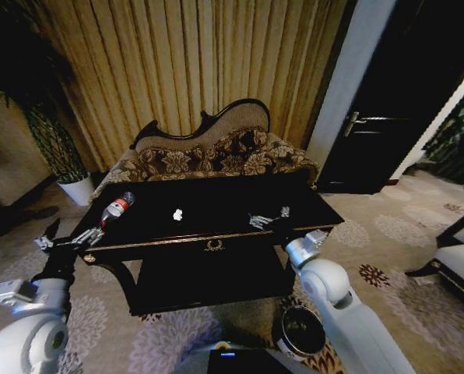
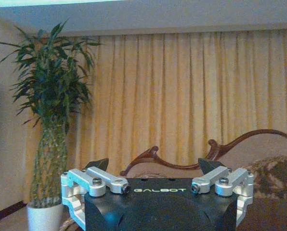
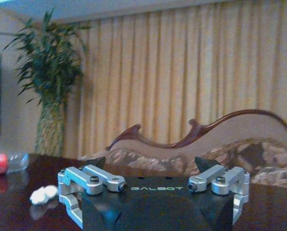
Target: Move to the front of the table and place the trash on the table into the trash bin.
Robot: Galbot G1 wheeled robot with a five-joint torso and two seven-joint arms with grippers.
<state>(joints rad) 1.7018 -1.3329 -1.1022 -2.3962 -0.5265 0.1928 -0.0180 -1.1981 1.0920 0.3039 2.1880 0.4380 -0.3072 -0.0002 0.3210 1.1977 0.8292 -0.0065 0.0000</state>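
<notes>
the right gripper is held over the right part of the table, its fingers spread wide with nothing between them; the same wide, empty stance is seen in the right wrist view. from that gripper, the crumpled white paper wad lies toward nine o'clock in the head view, well apart, on the glossy black top, and it is also seen near the gripper body in the right wrist view. farther out at nine o'clock, near the table's left end, the clear plastic bottle with its red label and cap is lying on its side.

the left gripper is held at the table's left front corner, just beside the bottle's lower end but not touching it; its fingers are also spread wide and empty.

the trash bin stands on the carpet at about six o'clock from the right gripper, beside the right arm.

the approach to the table is judged done. nothing is gripped and the visible part of the bin looks empty, so both the bottle and the wad are judged to remain to be picked and dropped in.

behind the table the floral sofa and the gold curtain are seen.
</notes>
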